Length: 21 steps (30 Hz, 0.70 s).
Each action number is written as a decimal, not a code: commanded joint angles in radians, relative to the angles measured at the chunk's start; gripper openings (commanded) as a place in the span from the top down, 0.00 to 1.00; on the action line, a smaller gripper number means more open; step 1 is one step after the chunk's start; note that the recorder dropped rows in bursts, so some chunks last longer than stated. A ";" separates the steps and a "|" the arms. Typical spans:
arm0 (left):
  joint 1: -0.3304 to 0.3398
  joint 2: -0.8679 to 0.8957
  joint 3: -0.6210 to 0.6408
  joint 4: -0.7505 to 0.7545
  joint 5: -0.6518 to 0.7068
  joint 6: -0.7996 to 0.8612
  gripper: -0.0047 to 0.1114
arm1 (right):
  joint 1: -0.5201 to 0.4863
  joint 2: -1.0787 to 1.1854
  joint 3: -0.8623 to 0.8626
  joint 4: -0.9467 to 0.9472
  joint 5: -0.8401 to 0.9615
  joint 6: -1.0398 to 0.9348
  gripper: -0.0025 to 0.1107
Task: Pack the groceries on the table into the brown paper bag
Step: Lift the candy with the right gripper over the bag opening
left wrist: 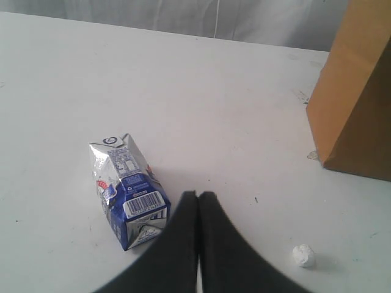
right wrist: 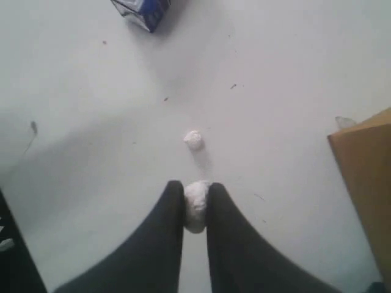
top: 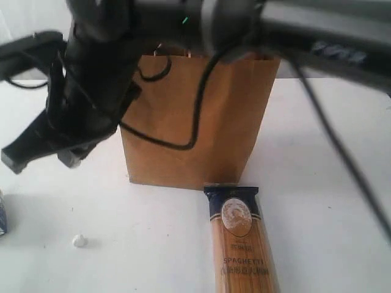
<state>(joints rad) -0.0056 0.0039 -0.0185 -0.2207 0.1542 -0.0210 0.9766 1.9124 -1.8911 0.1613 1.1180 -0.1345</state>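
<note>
The brown paper bag [top: 195, 122] stands upright at the middle of the white table [top: 330, 183]; its corner shows in both wrist views [left wrist: 360, 104] [right wrist: 366, 177]. A spaghetti packet [top: 241, 244] lies flat in front of the bag. The small blue-white carton [left wrist: 128, 189] lies on its side close beside my left gripper [left wrist: 198, 194], which is shut and empty. The carton also shows far off in the right wrist view [right wrist: 143, 11] and at the exterior view's left edge [top: 2, 217]. My right gripper [right wrist: 195, 186] is shut on a small white crumpled lump [right wrist: 195, 207], above the table.
A second small white crumpled ball [right wrist: 193, 140] lies on the table just beyond my right fingertips, and it shows in the other views too [left wrist: 303, 256] [top: 79, 240]. Dark arm links and cables [top: 183, 91] hang in front of the bag.
</note>
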 commanded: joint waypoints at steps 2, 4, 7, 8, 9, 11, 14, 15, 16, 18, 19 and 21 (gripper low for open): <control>-0.006 -0.004 0.005 -0.011 -0.005 0.000 0.96 | 0.000 -0.190 -0.006 -0.009 0.052 -0.063 0.98; -0.006 -0.004 0.005 -0.011 -0.005 0.000 0.96 | 0.000 -0.235 -0.006 -0.060 0.017 -0.082 0.98; -0.006 -0.004 0.005 -0.011 -0.005 0.000 0.96 | 0.000 -0.286 -0.006 -0.171 -0.075 -0.060 0.98; -0.006 -0.004 0.005 -0.011 -0.005 0.000 0.96 | 0.000 -0.295 -0.006 -0.208 -0.102 -0.035 0.98; -0.006 -0.004 0.005 -0.011 -0.005 0.000 0.96 | 0.000 -0.300 -0.006 -0.235 -0.119 -0.015 0.98; -0.006 -0.004 0.005 -0.011 -0.005 0.000 0.96 | 0.000 -0.304 -0.006 -0.286 -0.145 0.012 0.98; -0.006 -0.004 0.005 -0.011 -0.005 0.000 0.96 | 0.000 -0.288 -0.004 -0.352 -0.178 0.012 0.98; -0.006 -0.004 0.005 -0.011 -0.005 0.000 0.96 | 0.000 -0.279 -0.004 -0.376 -0.194 0.012 0.98; -0.006 -0.004 0.005 -0.011 -0.005 0.000 0.96 | -0.002 -0.265 -0.004 -0.422 -0.225 0.016 0.98; -0.006 -0.004 0.005 -0.011 -0.005 0.000 0.96 | -0.009 -0.239 -0.004 -0.515 -0.284 0.061 0.98; -0.006 -0.004 0.005 -0.011 -0.005 0.000 0.96 | -0.013 -0.224 -0.004 -0.570 -0.317 0.095 0.98; -0.006 -0.004 0.005 -0.011 -0.005 0.000 0.96 | -0.024 -0.198 -0.004 -0.657 -0.357 0.147 0.98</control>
<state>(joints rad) -0.0056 0.0039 -0.0185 -0.2207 0.1542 -0.0210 0.9704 1.6828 -1.8954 -0.3539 0.8407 -0.0661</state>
